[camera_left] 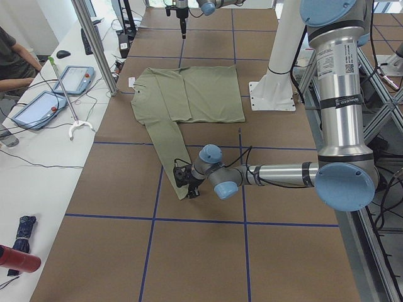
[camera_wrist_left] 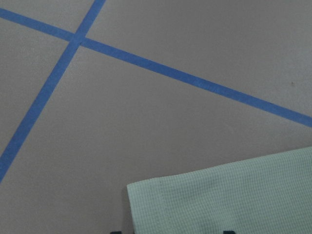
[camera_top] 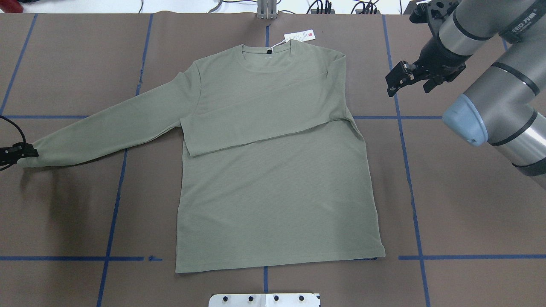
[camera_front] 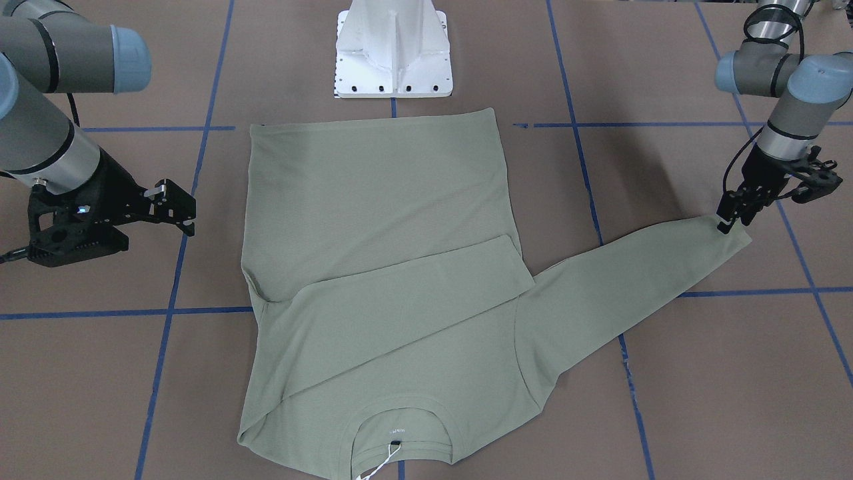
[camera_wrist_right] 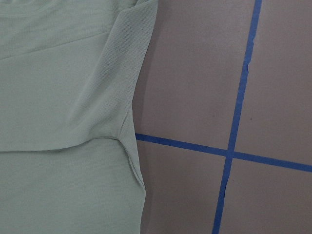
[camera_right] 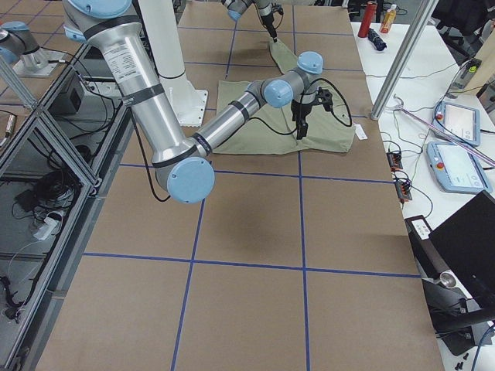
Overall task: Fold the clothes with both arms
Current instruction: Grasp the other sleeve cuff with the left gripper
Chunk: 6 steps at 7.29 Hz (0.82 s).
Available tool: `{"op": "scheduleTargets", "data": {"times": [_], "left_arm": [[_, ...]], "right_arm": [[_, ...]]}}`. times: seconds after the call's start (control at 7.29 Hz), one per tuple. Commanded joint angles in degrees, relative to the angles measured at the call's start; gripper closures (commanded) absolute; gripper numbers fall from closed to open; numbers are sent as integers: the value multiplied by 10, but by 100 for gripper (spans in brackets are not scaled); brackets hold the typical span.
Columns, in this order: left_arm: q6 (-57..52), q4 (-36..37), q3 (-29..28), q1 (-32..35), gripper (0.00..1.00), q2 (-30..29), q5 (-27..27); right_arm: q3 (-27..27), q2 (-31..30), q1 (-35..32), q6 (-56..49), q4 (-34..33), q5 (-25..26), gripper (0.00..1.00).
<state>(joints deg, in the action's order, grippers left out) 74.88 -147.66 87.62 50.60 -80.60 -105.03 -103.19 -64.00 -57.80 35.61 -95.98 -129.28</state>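
Shirt (camera_top: 277, 179): one, sage green, spread flat on the brown surface (camera_top: 469, 204). In the overhead view its round neck is at 12 o'clock and its hem at 6 o'clock.
Sleeves: two. The folded sleeve (camera_top: 264, 128) lies slanted across the chest, its cuff end toward 8 o'clock. The straight sleeve (camera_top: 106, 132) runs off the body onto the surface, also toward 8 o'clock.
Tag (camera_top: 299, 36): one, white, on a string from the neck, lying on the surface at 1 o'clock from the collar.
Arms: two, the left arm (camera_left: 277, 173) and the right arm (camera_right: 232, 116), silver-grey with light-blue caps.
Left tool (camera_front: 732, 219): one, down at the cuff (camera_wrist_left: 219, 195) of the straight sleeve, at 8 o'clock from the shirt's body. In the wrist view two dark tips stand apart at the bottom edge, with the cuff end between them.
Right tool (camera_top: 393, 81): one, clear of the cloth at 2 o'clock from the shirt's middle, near the folded shoulder. Its fingers are spread and hold nothing.
Tape lines (camera_top: 409, 170): blue, crossing in a grid over the surface.
Base (camera_front: 393, 50): one, white, just past the hem at 6 o'clock.
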Motion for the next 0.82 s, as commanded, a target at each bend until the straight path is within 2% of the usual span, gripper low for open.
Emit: {"op": "scheduleTargets", "data": {"times": [0.0, 0.41, 0.55, 0.69], "left_arm": [[0, 0, 1, -1, 43, 0, 0], [0, 0, 1, -6, 45, 0, 0], [0, 0, 2, -7, 69, 1, 0], [0, 0, 10, -7, 100, 12, 0]], "right_arm": [[-1, -1, -8, 1, -1, -10, 0], [-1, -1, -9, 1, -1, -12, 0], [-1, -1, -9, 1, -1, -12, 0], [0, -1, -9, 1, -1, -12, 0]]}}
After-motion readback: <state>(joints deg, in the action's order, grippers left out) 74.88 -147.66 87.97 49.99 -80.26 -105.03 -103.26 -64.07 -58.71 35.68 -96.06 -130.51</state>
